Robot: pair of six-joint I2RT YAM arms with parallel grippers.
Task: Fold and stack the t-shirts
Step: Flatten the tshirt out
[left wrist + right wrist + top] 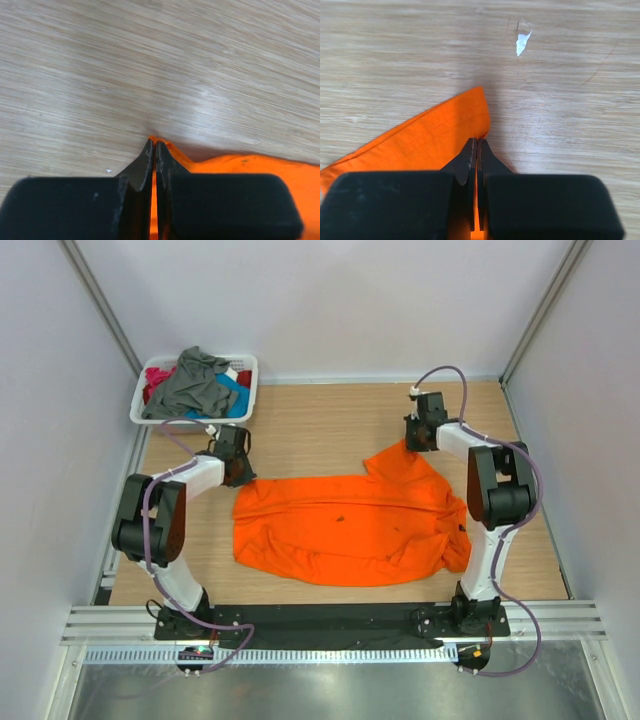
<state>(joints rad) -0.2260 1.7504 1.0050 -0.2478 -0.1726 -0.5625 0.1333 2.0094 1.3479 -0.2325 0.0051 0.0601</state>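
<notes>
Two grippers are clamped on the one orange t-shirt (350, 525) spread across the middle of the wooden tabletop (330, 415): the left gripper (154, 145) pinches its far-left corner, the right gripper (476, 142) a hem corner toward the far right. At the tabletop's far-left corner sits one white laundry basket (252, 380). It holds three crumpled shirts, a dark grey tee (195, 385) over a teal-blue tee (232, 396) and a red-pink tee (155, 383).
</notes>
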